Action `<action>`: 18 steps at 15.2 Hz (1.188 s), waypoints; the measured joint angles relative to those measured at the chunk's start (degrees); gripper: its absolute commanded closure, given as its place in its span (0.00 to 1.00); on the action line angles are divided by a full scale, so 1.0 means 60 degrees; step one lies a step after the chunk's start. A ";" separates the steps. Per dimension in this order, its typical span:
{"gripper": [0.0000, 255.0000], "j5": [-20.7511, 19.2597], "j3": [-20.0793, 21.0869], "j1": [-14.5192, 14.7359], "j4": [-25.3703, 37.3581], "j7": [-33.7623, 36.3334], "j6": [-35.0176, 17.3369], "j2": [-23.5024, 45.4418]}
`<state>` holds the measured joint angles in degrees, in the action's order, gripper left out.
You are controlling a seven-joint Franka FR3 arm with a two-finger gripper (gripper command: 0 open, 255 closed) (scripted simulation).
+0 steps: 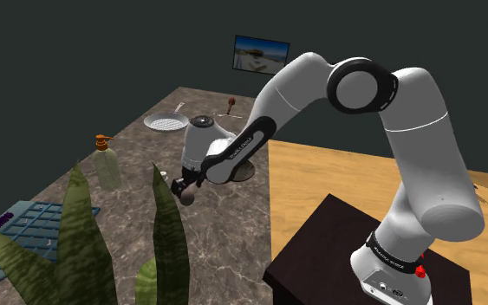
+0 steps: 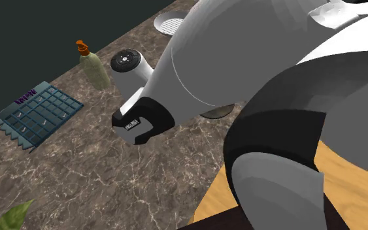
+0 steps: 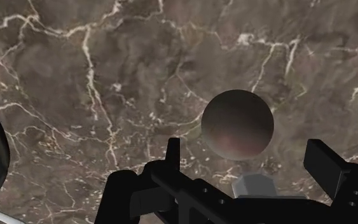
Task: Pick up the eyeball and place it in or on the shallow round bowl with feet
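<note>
The white arm [image 1: 380, 130] bulks largest. In the shoulder view it bends from the dark box stand [image 1: 320, 251] down to the marble worktop [image 1: 224, 234]. The second exterior view has its forearm close up, covering much of the scene. The shoulder view takes in wood flooring [image 1: 346, 173] beside the worktop, a framed picture [image 1: 261, 54] on the dark wall and tall striped plant leaves [image 1: 86, 251] in the foreground. The second exterior view lays out a blue grid mat [image 2: 37, 112] in full, where the shoulder view has it partly behind the leaves.

The shallow dark bowl [image 2: 218, 112] sits under the forearm, and just its edge peeks out [image 1: 252, 172]. Its inside is hidden, so what it holds cannot be told. A white round dish [image 1: 165, 122] with a dotted face lies farther back on the worktop. A pale bottle with an orange pump [image 2: 94, 68] stands upright between the dish and the mat.

The wrist view gives what the others do not. The pincer [image 3: 248, 153] has its black fingers [image 3: 327, 165] standing apart. The eyeball [image 3: 238, 124], a dull grey-brown sphere with a reddish tinge, lies just past them over bare marble, with a gap on either side. In the shoulder view the sphere [image 1: 186, 197] sits right at the pincer's tip [image 1: 184, 187], apart from the bowl.
</note>
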<state>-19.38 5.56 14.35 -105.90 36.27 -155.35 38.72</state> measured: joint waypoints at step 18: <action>1.00 -0.0108 -0.0178 0.0104 0.0718 0.0062 -0.0323 0.1019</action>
<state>-20.03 4.50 14.97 -101.59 36.64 -157.29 44.83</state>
